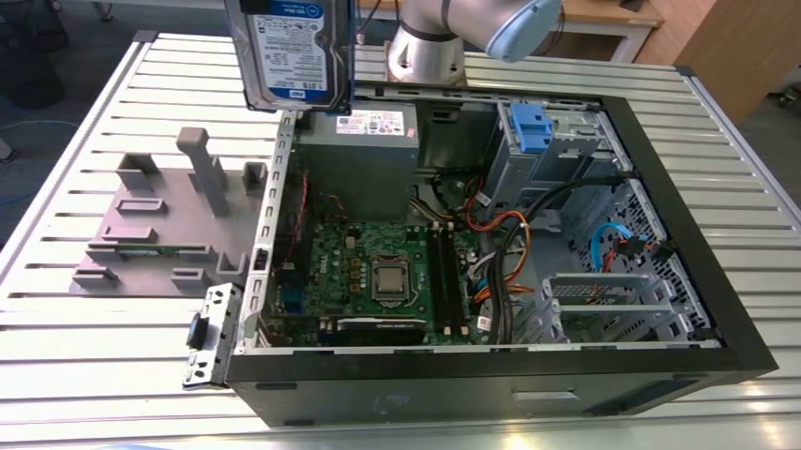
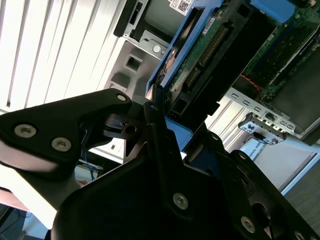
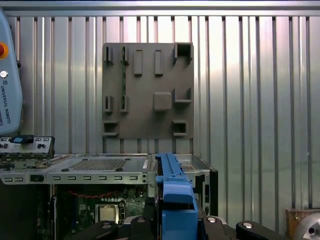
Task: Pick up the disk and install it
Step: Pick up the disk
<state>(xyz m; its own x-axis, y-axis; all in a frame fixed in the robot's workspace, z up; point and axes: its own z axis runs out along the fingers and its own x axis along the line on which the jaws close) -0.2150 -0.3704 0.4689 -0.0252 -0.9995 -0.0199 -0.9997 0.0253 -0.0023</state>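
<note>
Above the open computer case (image 1: 501, 386), the gripper (image 3: 175, 223) is clamped on the upright disk (image 1: 294, 52).

2 things lie on the table (image 1: 75, 366) — the stand (image 1: 157, 220) at the exterior view's left, the open computer case (image 1: 501, 375) just beside it at the right. The disk (image 1: 291, 52), clamped in the end effector (image 3: 176, 220), hangs upright above the case's wall nearest the stand. Behind the case stands the arm's base (image 1: 426, 56).
</note>
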